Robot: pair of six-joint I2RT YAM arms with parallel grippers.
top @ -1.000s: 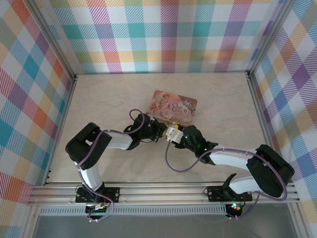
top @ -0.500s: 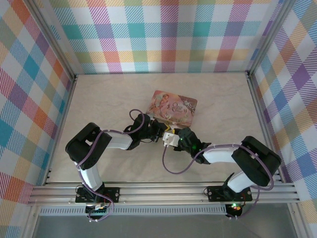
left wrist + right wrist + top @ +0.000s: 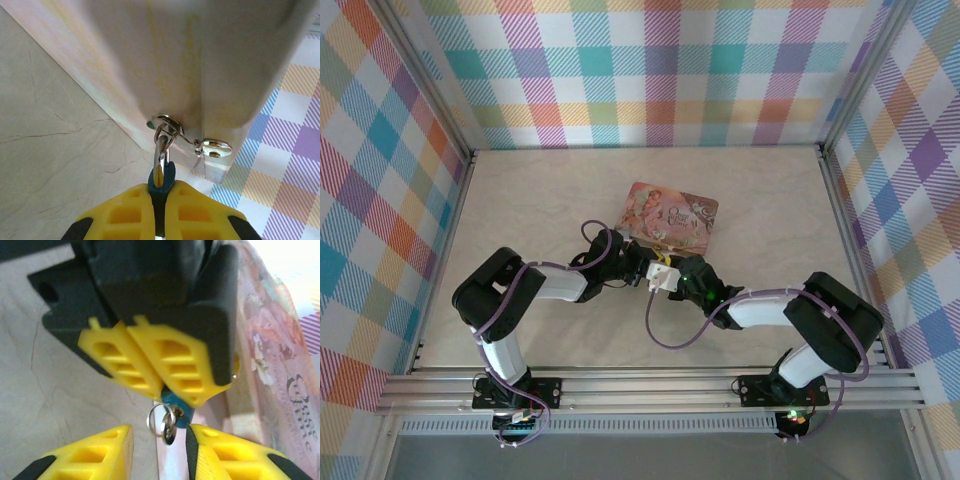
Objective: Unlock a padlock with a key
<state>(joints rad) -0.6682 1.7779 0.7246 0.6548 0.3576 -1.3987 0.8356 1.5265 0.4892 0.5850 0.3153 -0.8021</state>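
Reaching in from the near-left base with the left arm (image 3: 555, 283), low and pointed right toward mid-table. Meets the right arm (image 3: 760, 312) there, bent in from the near-right base and pointed left, just near of a pink picture-printed rectangular tin (image 3: 670, 216). Pinches a tiny blue padlock (image 3: 161, 181) between the pressed-together yellow fingers of the left gripper (image 3: 160, 200), with its thin metal shackle (image 3: 160, 147) hooked through a small silver hasp loop (image 3: 167, 122) on the tin's pale side. Brackets a silver ring (image 3: 159, 419) and a blurred, tiny pale metal key (image 3: 169, 431), both dangling from the padlock, with the spread yellow fingers of the right gripper (image 3: 160, 447), without touching either. Rests on a cream marble-patterned table (image 3: 540, 200), walled left, far and right by pastel plaid panels (image 3: 650, 70), with a grey aluminium rail (image 3: 650, 392) along the near edge.
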